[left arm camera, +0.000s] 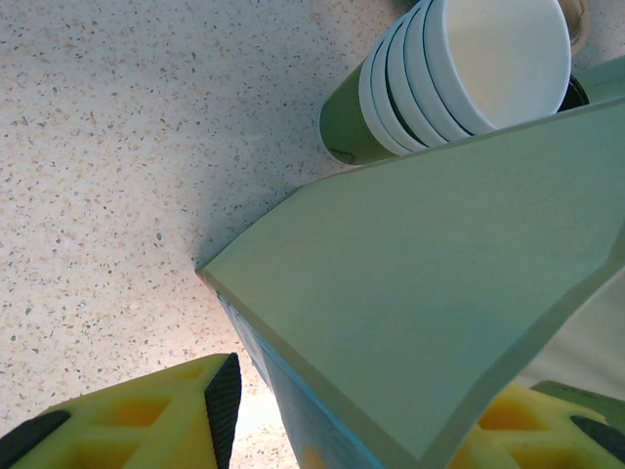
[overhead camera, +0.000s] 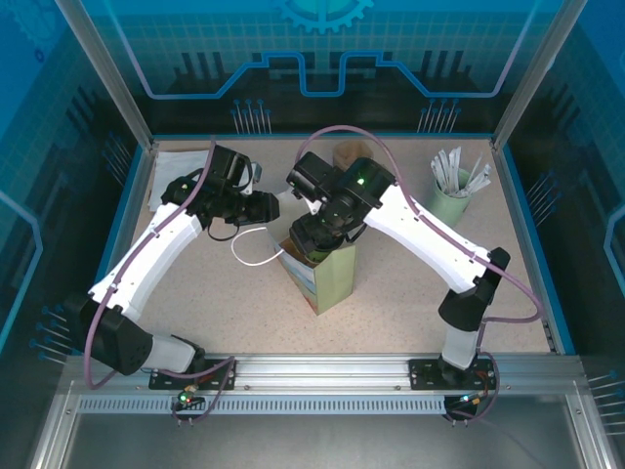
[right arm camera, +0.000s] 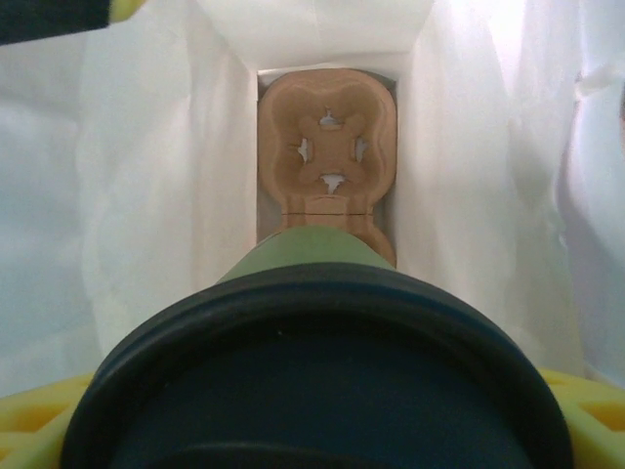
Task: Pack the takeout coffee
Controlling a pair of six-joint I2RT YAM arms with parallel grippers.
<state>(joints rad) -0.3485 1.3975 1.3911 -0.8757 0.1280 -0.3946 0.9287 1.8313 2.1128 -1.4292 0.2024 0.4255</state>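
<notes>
The takeout coffee (right arm camera: 305,252), an olive-green cup with a black lid, hangs inside the open paper bag (overhead camera: 332,278). My right gripper (right arm camera: 312,435) is shut on it, a yellow finger at each side of the lid. Below the cup, on the bag's floor, lies a brown cardboard cup carrier (right arm camera: 327,137). In the top view my right gripper (overhead camera: 314,239) reaches down into the bag's mouth. My left gripper (overhead camera: 269,207) is at the bag's left rim. The bag's green wall (left arm camera: 430,293) runs between its fingers (left arm camera: 146,420), but the gripper is not shut on it.
A stack of green cups with white insides (left arm camera: 439,78) stands just behind the bag. A pale green cup of white sticks (overhead camera: 451,191) is at the back right. A brown block (overhead camera: 350,153) sits at the back middle. White paper (overhead camera: 176,161) lies at the back left.
</notes>
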